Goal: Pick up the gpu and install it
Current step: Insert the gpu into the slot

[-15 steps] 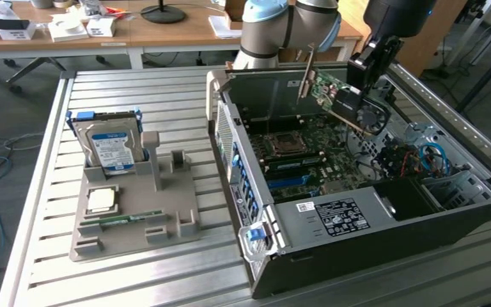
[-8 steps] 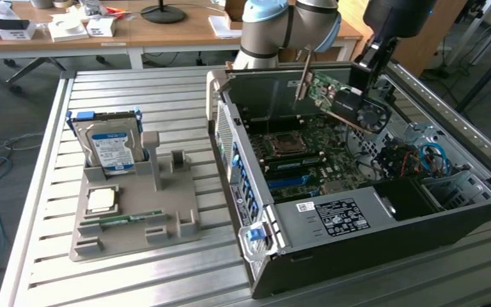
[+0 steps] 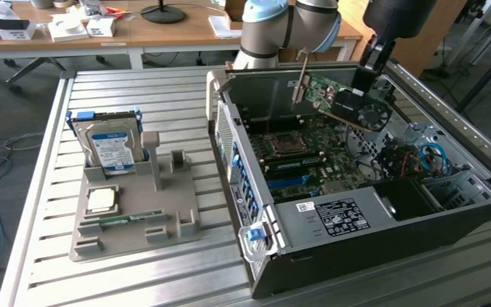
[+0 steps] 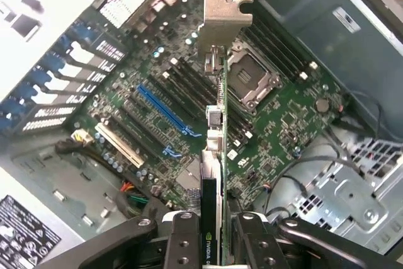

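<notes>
Exterior view: one gpu [image 3: 341, 102] hangs upright over the motherboard [image 3: 314, 166] in one open computer case [image 3: 357, 249], pinched by the part-closed gripper [image 3: 363, 82]; one hard drive [image 3: 109, 144] stands in one grey holder [image 3: 135, 233] on the slatted metal table [image 3: 135, 281], wooden desks [image 3: 177, 32] behind. Wrist view looks along the card's edge to one blue slot [image 4: 165, 114]
</notes>
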You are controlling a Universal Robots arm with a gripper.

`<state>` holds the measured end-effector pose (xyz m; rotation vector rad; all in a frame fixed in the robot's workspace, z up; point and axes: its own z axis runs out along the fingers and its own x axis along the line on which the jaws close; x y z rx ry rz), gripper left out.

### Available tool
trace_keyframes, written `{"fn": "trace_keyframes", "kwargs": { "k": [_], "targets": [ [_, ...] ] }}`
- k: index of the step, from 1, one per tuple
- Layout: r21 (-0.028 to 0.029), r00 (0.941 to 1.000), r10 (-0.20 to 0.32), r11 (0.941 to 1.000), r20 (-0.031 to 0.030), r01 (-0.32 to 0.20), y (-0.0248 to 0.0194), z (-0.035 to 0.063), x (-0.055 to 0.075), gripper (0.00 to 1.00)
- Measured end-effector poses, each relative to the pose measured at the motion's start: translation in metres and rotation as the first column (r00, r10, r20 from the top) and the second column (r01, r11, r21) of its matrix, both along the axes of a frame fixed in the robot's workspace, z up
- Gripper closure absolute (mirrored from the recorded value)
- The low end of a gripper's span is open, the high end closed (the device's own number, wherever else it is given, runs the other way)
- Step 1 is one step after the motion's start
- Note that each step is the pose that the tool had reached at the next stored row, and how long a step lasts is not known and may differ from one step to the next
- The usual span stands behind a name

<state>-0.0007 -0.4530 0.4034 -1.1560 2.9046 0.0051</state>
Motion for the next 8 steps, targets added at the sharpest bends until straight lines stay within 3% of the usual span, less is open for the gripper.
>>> {"fn": "trace_keyframes", "kwargs": {
  "k": [4, 8],
  "targets": [
    [0.0001, 0.9976, 0.069, 0.9976, 0.0, -0.069, 0.0, -0.0003, 0.0, 0.74],
    [0.0001, 0.99, 0.141, 0.99, 0.0, -0.141, 0.0, -0.0006, 0.0, 0.74]
  ]
}}
